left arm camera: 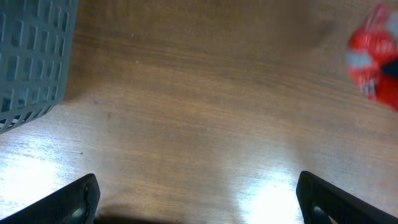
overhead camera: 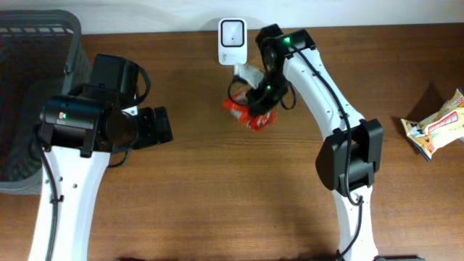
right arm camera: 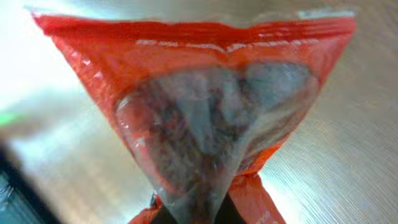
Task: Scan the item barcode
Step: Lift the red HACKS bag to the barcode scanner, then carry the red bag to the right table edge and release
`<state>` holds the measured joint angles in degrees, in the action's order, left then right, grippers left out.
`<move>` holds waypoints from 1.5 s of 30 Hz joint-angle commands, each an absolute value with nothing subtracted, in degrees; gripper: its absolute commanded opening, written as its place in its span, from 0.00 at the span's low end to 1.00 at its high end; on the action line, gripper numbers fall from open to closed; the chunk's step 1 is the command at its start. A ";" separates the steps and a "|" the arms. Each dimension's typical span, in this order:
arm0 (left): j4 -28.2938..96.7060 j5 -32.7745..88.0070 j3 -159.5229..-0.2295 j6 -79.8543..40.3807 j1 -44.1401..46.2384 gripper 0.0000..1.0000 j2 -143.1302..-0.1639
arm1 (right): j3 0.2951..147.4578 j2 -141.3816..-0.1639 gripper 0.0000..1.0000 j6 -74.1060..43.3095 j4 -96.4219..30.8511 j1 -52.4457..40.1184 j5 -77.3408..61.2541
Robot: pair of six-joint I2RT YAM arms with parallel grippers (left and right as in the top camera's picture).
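The red snack packet point(overhead camera: 249, 116) was located in the upper centre of the overhead view, raised off the wooden surface point(overhead camera: 217, 206) and just below the white scanner unit point(overhead camera: 232, 42), which stood at the top edge of the frame. Whether the packet touched the scanner could not be determined.

In the right wrist view the packet point(right arm camera: 186, 118) filled almost the whole frame. It showed a red film with a sealed upper edge and a clear window over dark contents. It narrowed toward the bottom centre of the frame, where it was pinched. No barcode was legible.

The right pincer point(overhead camera: 255, 107) was clamped on the packet. Its arm ran from the lower right of the overhead frame up to the top centre.

The left pincer point(overhead camera: 161, 125) was at the centre left of the overhead view, well apart from the packet and gripping nothing. In the left wrist view its two fingers point(left arm camera: 74, 199) stood at the lower corners of the frame, spread fully wide over bare wood. The packet point(left arm camera: 373, 56) appeared blurred at the upper right of that view.

A grey slatted basket point(overhead camera: 29, 87) occupied the upper left of the overhead frame. A second packet point(overhead camera: 435, 127), pale with yellow and red print, lay on the surface at the right edge.
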<state>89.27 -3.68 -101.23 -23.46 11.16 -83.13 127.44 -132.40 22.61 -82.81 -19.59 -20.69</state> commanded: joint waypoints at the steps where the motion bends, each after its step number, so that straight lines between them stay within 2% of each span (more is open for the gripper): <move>1: 89.19 -4.34 -101.49 -23.99 11.07 0.99 -82.91 | 127.57 -131.72 0.04 -8.84 -77.97 -19.55 10.94; 2: 89.19 -4.34 -101.49 -23.99 11.07 0.99 -82.91 | 127.57 -131.72 0.04 -22.17 -78.96 -19.55 25.19; 5: 89.19 -4.34 -101.49 -23.99 11.07 0.99 -82.91 | 127.57 -131.72 0.04 -35.81 -84.84 -19.55 43.72; 7: 89.19 -4.34 -101.49 -23.99 11.07 0.99 -82.91 | 127.57 -131.72 0.04 -52.21 -92.53 -19.49 56.97; 8: 89.19 -4.34 -101.49 -23.99 11.07 0.99 -82.91 | 127.57 -131.72 0.04 -56.31 -95.00 -19.38 60.45; 11: 89.19 -4.34 -101.49 -23.99 11.07 0.99 -82.91 | 127.52 -131.72 0.04 -60.10 -97.36 -19.00 65.08; 16: 89.19 -4.34 -101.49 -23.99 11.07 0.99 -82.91 | 127.52 -131.72 0.04 -64.01 -97.36 -18.31 64.97; 18: 89.19 -4.34 -101.49 -23.99 11.07 0.99 -82.91 | 127.50 -131.72 0.04 -63.96 -96.90 -17.19 63.99; 21: 89.19 -4.34 -101.49 -23.99 11.07 0.99 -82.91 | 127.50 -131.72 0.04 -63.55 -92.58 -15.66 52.97; 23: 89.19 -4.34 -101.49 -23.99 11.07 0.99 -82.91 | 127.50 -131.94 0.04 -51.77 -81.95 -15.22 41.71; 25: 89.19 -4.34 -101.49 -23.99 11.07 0.99 -82.91 | 127.50 -132.49 0.04 -28.67 -64.40 -15.29 19.73; 26: 89.19 -4.34 -101.49 -23.99 11.07 0.99 -82.91 | 127.50 -132.49 0.04 -24.25 -57.74 -15.31 10.74; 29: 89.19 -4.34 -101.49 -23.99 11.07 0.99 -82.91 | 127.50 -132.55 0.04 -23.09 -45.56 -15.33 1.72; 30: 89.19 -4.34 -101.49 -23.99 11.07 0.99 -82.91 | 127.50 -133.40 0.04 -18.59 -37.34 -15.53 -3.05; 36: 89.19 -4.34 -101.49 -23.99 11.07 0.99 -82.91 | 127.50 -139.26 0.04 -13.19 -20.16 -19.66 -5.80; 41: 89.19 -4.34 -101.49 -23.99 11.07 0.99 -82.91 | 127.50 -141.38 0.04 -12.01 -19.22 -21.91 1.15; 45: 89.19 -4.34 -101.49 -23.99 11.07 0.99 -82.91 | 127.63 -137.43 0.04 -12.08 -21.76 -20.45 6.81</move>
<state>89.27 -3.70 -101.23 -23.46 11.16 -83.13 126.50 -141.71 -12.78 -20.95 -21.65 2.39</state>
